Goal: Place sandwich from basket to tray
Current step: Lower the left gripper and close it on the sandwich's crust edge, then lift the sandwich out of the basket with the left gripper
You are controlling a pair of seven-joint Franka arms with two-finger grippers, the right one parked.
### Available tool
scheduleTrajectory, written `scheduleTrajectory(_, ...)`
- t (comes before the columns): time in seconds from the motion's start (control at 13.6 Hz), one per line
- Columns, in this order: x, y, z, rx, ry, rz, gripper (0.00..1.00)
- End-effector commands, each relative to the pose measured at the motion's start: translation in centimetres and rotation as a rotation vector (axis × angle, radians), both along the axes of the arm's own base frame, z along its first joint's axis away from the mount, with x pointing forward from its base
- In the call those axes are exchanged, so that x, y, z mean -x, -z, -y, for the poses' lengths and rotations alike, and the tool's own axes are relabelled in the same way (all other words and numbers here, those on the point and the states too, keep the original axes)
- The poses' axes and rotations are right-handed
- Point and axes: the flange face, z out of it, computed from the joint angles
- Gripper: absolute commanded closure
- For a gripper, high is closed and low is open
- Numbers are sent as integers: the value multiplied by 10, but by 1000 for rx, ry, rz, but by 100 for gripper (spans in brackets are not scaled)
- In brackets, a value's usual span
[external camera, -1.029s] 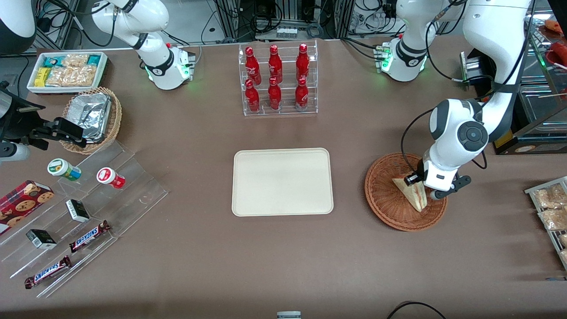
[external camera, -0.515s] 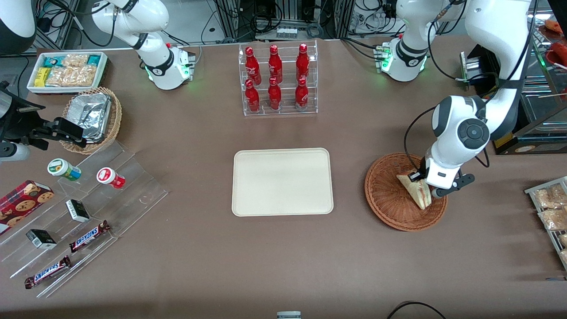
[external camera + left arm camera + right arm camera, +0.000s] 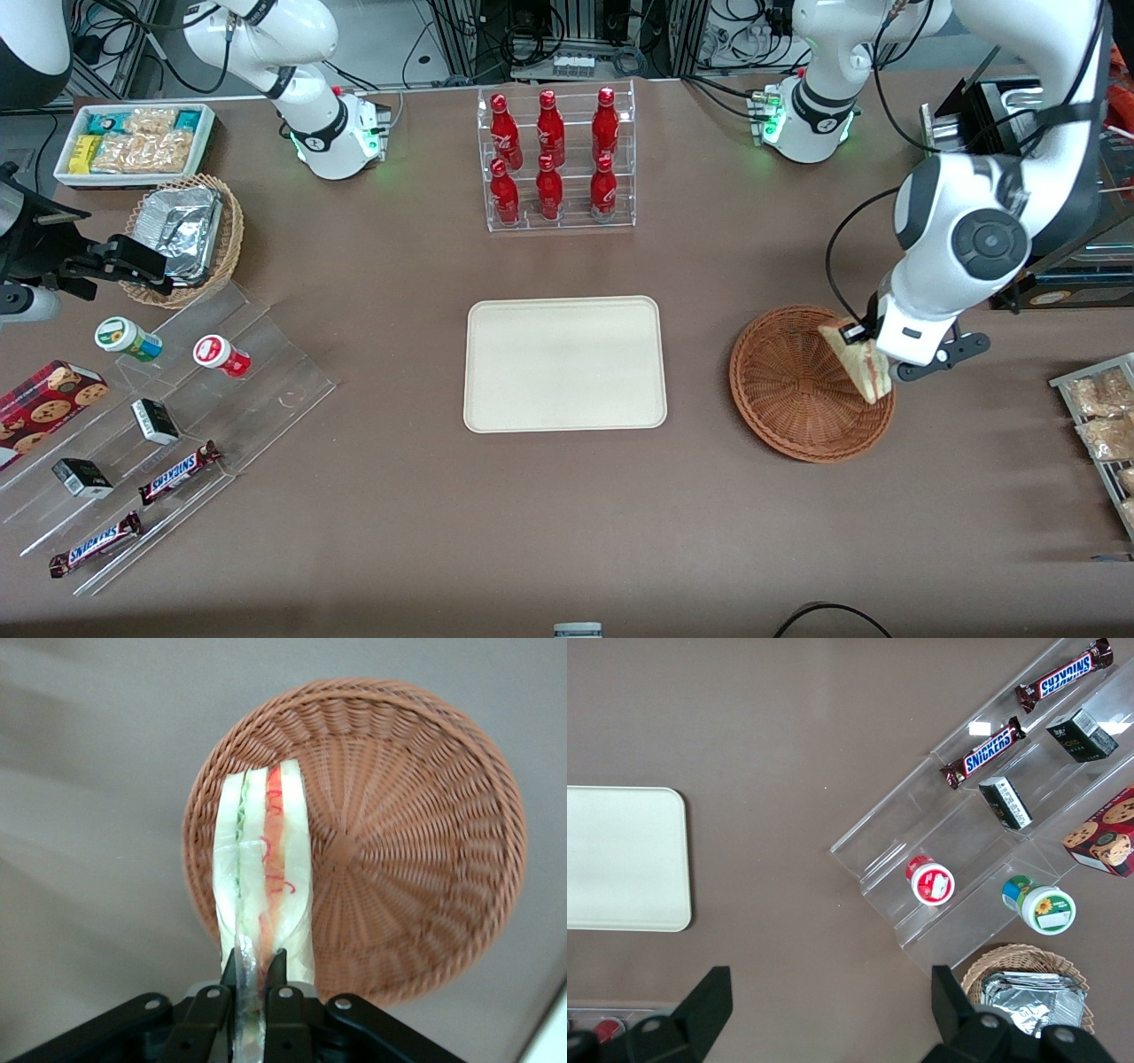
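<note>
Holding the sandwich [image 3: 263,877] by one thin end, the gripper [image 3: 254,979] hangs above the basket [image 3: 788,399], fingers squeezed nearly shut on the bread. The sandwich is up in the air, over the basket's edge. It could slip out or bend, because the bread is soft. The tray [image 3: 564,363] is well apart.

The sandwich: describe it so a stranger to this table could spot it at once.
Start at the cream tray mid-table, then go toward the working arm's end to the reddish wicker basket. Above the basket's rim, the gripper is shut on the sandwich, holding it clear of the weave. It is the only pale bread wedge, with red and green filling showing along its cut edge.
</note>
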Motion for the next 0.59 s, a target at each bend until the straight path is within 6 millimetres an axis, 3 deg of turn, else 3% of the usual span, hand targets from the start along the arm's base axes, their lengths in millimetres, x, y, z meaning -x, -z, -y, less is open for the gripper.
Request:
scheduleTrajectory(0.0,2,-46,21,-15,120,-24,100)
scheduleTrajectory(0.22,14,-63,62,-13,218,-30,100)
scheduleTrajectory(0.51,35,-58,131,-5,351,-34,100)
